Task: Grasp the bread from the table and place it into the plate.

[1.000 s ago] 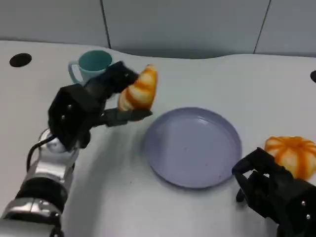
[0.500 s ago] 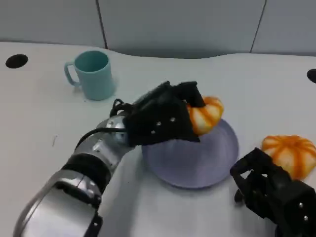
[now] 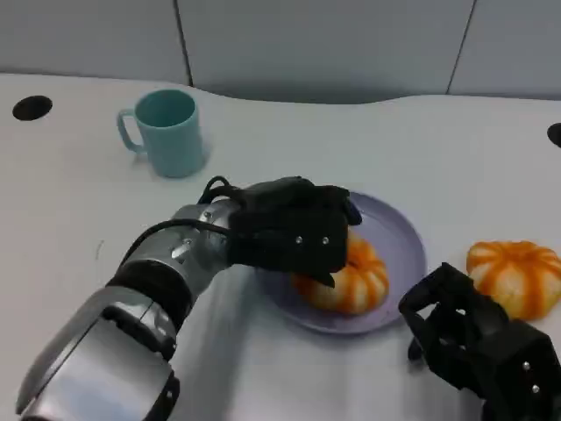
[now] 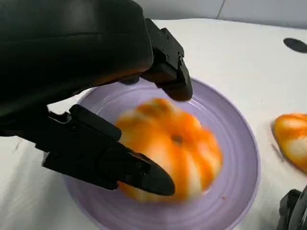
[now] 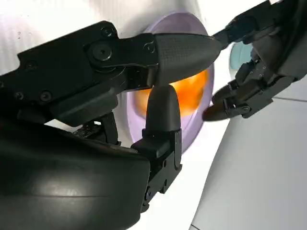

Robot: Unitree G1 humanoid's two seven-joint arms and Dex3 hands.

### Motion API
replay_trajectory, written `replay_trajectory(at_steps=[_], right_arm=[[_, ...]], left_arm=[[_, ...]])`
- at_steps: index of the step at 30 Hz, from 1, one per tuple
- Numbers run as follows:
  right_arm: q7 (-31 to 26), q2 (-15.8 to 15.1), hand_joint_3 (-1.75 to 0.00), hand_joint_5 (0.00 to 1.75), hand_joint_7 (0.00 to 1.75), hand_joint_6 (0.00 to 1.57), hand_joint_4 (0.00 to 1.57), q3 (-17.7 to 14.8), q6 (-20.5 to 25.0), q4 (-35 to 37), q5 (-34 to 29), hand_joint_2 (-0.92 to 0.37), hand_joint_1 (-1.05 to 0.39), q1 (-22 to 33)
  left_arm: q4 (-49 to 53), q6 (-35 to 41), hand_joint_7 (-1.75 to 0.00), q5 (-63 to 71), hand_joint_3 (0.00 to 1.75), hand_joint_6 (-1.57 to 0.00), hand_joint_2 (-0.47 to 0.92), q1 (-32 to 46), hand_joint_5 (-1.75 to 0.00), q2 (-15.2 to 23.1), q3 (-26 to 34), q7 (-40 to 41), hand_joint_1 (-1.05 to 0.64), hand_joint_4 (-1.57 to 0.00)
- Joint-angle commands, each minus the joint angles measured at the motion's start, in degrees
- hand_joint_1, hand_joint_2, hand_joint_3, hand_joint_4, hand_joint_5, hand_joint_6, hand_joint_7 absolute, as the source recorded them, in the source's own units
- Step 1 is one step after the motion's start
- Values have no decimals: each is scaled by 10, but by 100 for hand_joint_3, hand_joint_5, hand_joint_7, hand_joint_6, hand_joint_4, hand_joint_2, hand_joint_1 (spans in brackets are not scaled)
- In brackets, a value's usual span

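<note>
The left robot hand [image 3: 294,235] hides part of the bread [image 3: 351,281], which looks blurred at the wrist.

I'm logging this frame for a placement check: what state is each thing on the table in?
bread: lying in the plate, left hand's fingers either side of it, contact unclear.
plate: flat on the table, holding the bread.
second bread: on the table beside the plate, untouched.
cup: upright, apart from the plate.
left hand: over the plate.
right hand: near the second bread, fingers curled, holding nothing.

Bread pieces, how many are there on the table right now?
2. One bread lies in the purple plate, under the left hand. The other bread sits on the table right of the plate, beside the right hand.
</note>
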Motion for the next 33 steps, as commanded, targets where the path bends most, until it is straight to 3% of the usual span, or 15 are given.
replay_trajectory(at_steps=[1,7,11,15,18,26,31,33], right_arm=[[-1,-3,-43,175,175,36,57,-4,7,-7,3,-92,-28,3],[-3,-3,-43,175,175,37,57,-7,-10,7,6,-92,-28,0],[-5,-3,-43,175,175,37,56,-8,2,2,3,-92,-28,-1],[-8,-7,-42,175,175,37,59,-8,-20,16,0,-92,-29,-7],[-9,-8,-42,175,175,37,59,-10,-18,18,0,-92,-30,-9],[-12,-11,-43,175,175,35,56,-12,-5,11,-1,-92,-27,-6],[-15,-12,-42,175,175,36,57,-19,-15,16,2,-92,-26,-6],[-15,-15,-42,175,175,37,58,-25,-15,14,3,-92,-26,-5]], left_arm=[[2,-6,-8,-10,15,-14,92,-28,-16,3,6,-37,-92,0],[-1,-16,-5,-6,21,-9,92,-33,-1,12,4,-25,-97,0],[-10,-38,-6,-45,23,-9,92,-28,0,29,42,-39,-98,0],[-29,-68,-6,-112,26,-9,92,-6,-1,49,97,-80,-98,-3],[-54,-86,-7,-212,24,-13,92,35,-4,59,172,-157,-95,-7],[-181,-28,-7,-439,28,-21,92,173,-14,86,321,-326,-89,-25],[-302,45,-7,-526,27,-27,92,267,-19,95,365,-363,-87,-33],[-367,84,-10,-562,22,-37,92,330,-26,93,386,-351,-79,-44]])
